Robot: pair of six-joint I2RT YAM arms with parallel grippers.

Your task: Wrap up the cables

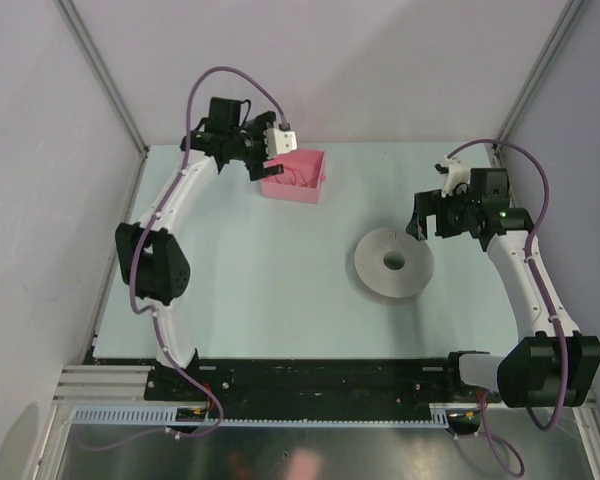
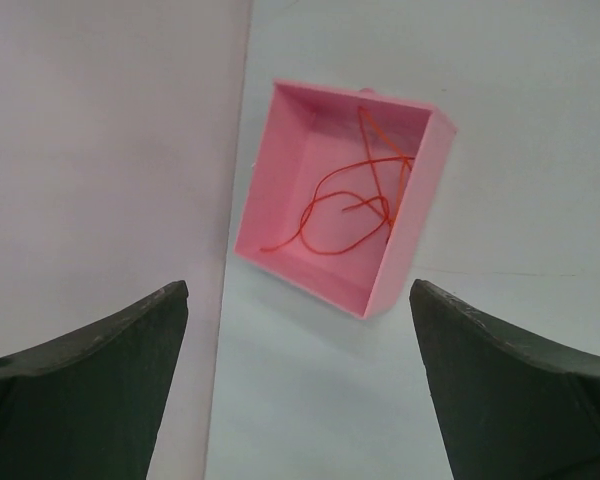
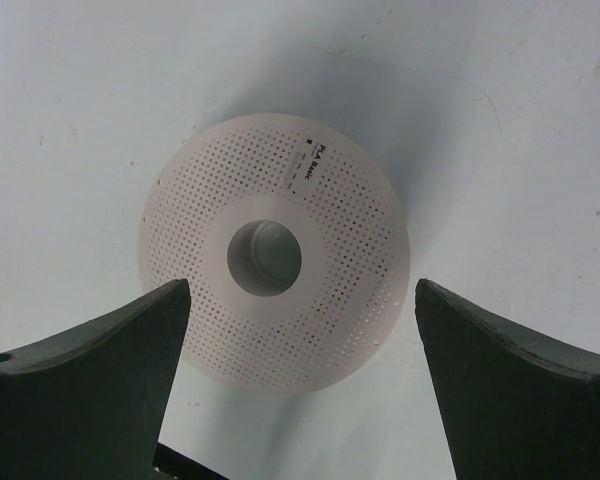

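Stretching across most of the view from above is the pale green table [image 1: 280, 300], walled in by plain white panels, with the two white-and-black arms bolted along its near edge. The left arm [image 1: 170, 210] reaches up the left side to the far corner, and its gripper [image 1: 268, 158] hangs over a pink box [image 1: 292, 190] without touching it. Its dark fingers [image 2: 90, 390] stand wide apart with nothing between them. The right arm [image 1: 525, 275] climbs the right side and bends inward, its gripper [image 1: 421, 226] poised just above the right edge of a spool [image 1: 375, 265]. Those fingers [image 3: 520, 390] are also spread wide and hold nothing. The spool lies flat on the table right of centre, well apart from the box. It is a pale grey disc with a round hole through its hub, and from the right wrist camera its face is peppered with small perforations and carries a small printed label near the rim. The box is smaller: a shallow, open-topped square tray in pink, sitting near the far wall with its open side up. Inside it lies the cable [image 2: 360, 203], a hair-thin reddish-orange wire in a loose, untidy loop on the box floor. One strand runs up toward the far corner of the box and another trails toward the near-left wall.
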